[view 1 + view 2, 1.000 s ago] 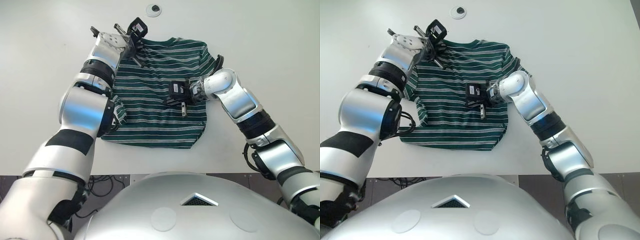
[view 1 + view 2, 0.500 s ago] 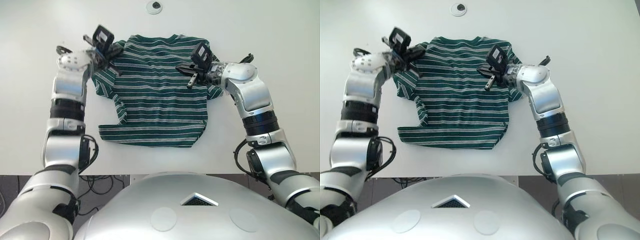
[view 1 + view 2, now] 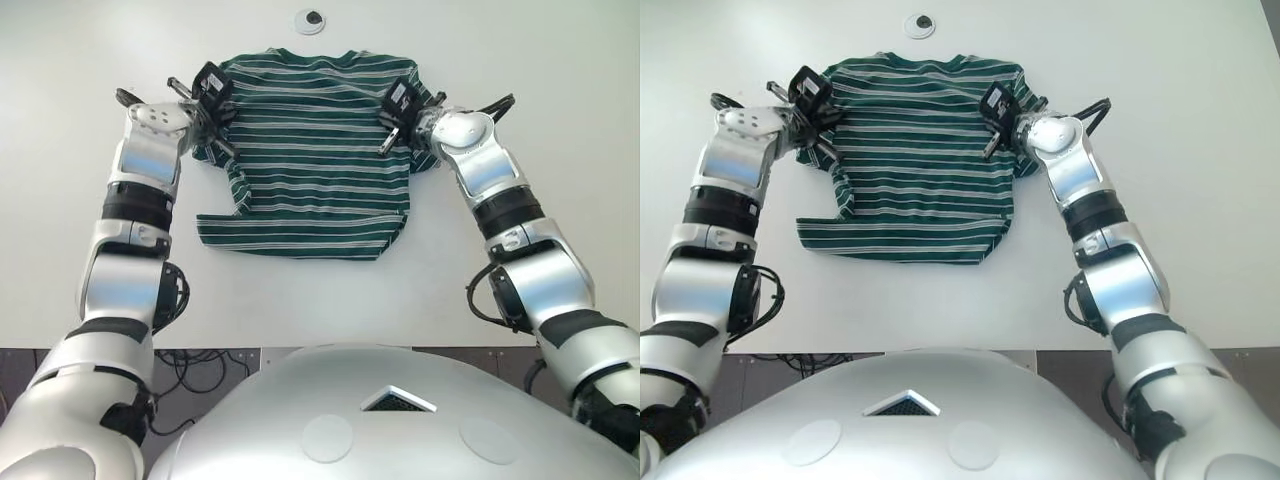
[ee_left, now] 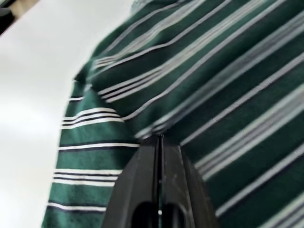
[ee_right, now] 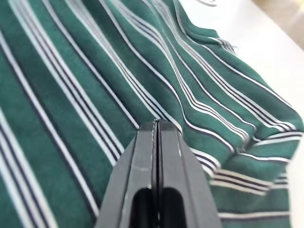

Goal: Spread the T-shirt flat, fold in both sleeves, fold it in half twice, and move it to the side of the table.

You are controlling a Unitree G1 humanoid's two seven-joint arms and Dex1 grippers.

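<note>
Green, white-striped T-shirt (image 3: 310, 175); white table (image 3: 565, 70)

There was one green-striped T-shirt (image 3: 310, 170), and it lay on one white table (image 3: 560, 80). Two end effectors were counted at the T-shirt: the left end effector (image 4: 159, 140) at the T-shirt's left shoulder and the right end effector (image 5: 156, 126) at its right shoulder. Each had two fingers. One small round disc (image 3: 309, 20), white with a dark centre, sat just beyond the T-shirt's collar.
</note>
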